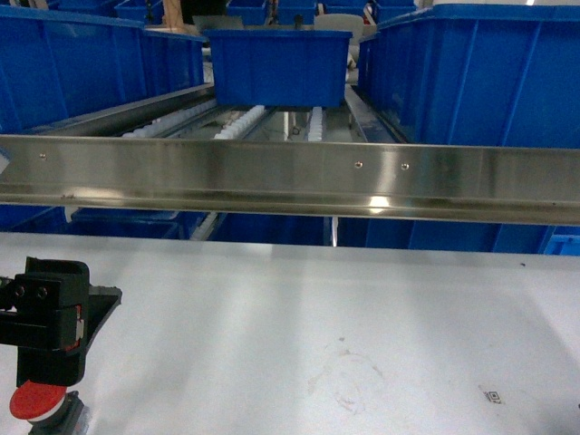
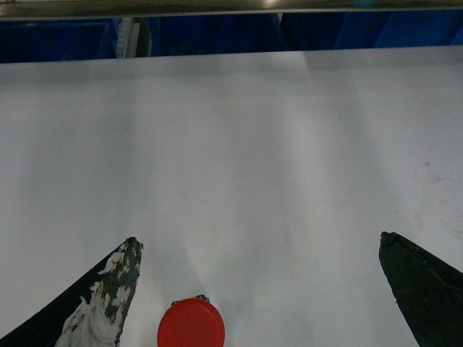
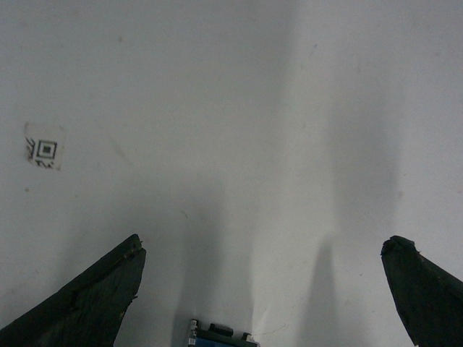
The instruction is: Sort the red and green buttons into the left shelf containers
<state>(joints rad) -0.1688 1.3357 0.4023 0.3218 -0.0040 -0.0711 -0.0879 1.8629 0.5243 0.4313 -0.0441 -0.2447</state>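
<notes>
The red button [image 2: 191, 325] stands on the white table between the fingers of my left gripper [image 2: 260, 240], closer to the paint-flecked left finger [image 2: 116, 293]. That gripper is open and touches nothing. The same red cap [image 1: 36, 401] shows at the lower left of the head view, just below the left arm's black wrist housing [image 1: 45, 313]. My right gripper [image 3: 265, 242] is also open above bare table. A small dark block with a blue face [image 3: 221, 336] pokes in at the bottom edge between its fingers. No green cap shows. Left shelf containers [image 1: 91, 63] are deep blue bins behind the rail.
A steel rail [image 1: 290, 177] runs across the shelf front above the table's far edge. More blue bins sit at the middle [image 1: 276, 63] and right [image 1: 471, 72] on roller tracks. A small square code sticker [image 3: 45, 150] lies on the table, along with faint scuffs [image 1: 349, 376].
</notes>
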